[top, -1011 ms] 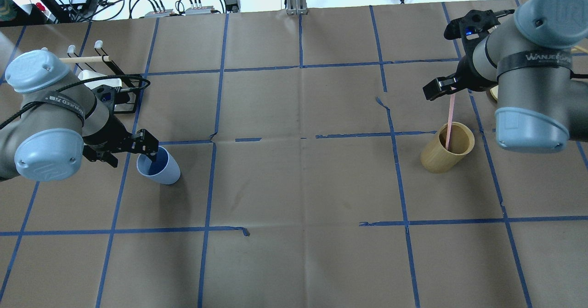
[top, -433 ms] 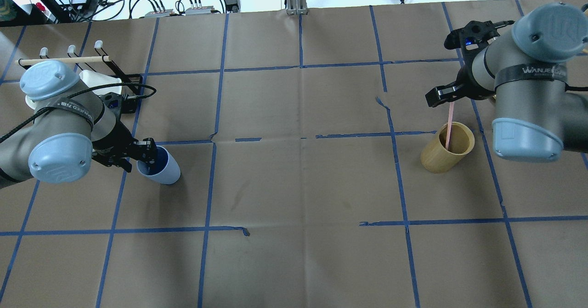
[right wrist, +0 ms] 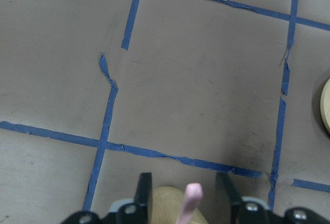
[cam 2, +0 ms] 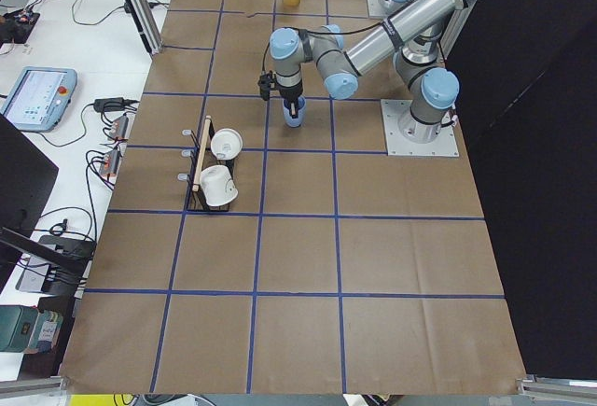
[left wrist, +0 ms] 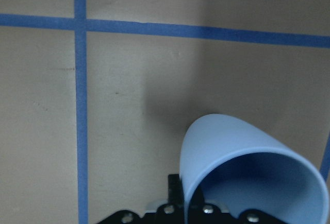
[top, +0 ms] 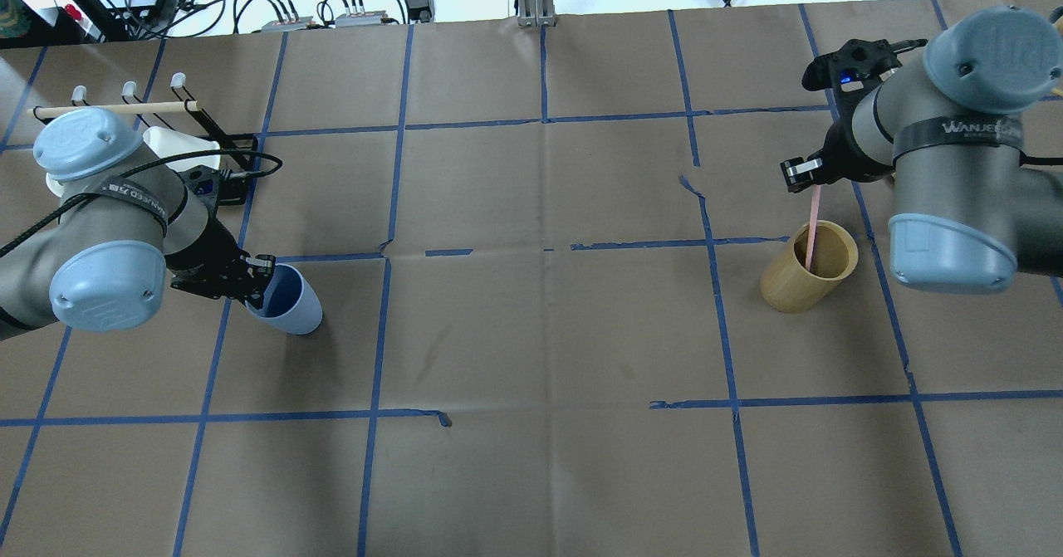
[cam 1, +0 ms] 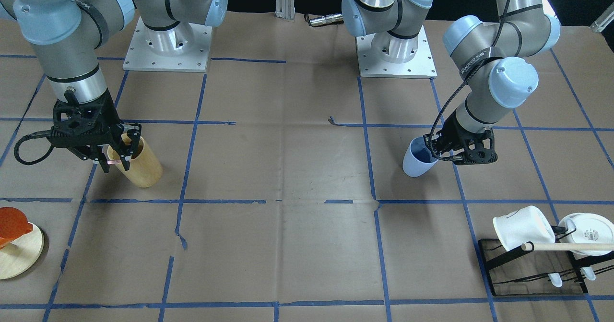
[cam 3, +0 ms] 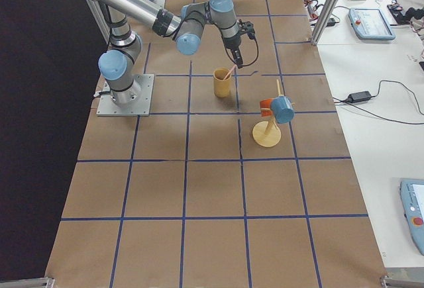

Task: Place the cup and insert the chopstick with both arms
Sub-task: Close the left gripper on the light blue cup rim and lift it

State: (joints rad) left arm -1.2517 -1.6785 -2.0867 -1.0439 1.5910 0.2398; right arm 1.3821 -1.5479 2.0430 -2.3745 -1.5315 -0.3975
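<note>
At the table's (top: 531,333) left, the left fingers (top: 257,275), spread a second ago, now appear to pinch the rim of the standing blue cup (top: 295,306). At right, the right fingers (right wrist: 144,189) have narrowed but remain apart around the pink chopstick (right wrist: 191,203) leaning in the bamboo holder (top: 799,281): cup secured, chopstick not yet.

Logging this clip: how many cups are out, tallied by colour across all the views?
Blue: 2, the tabletop blue cup and the second blue cup on the wooden stand
White: 2, the white cups on the black rack
Orange: 1, the orange cup, also on that stand
Total: 5
</note>
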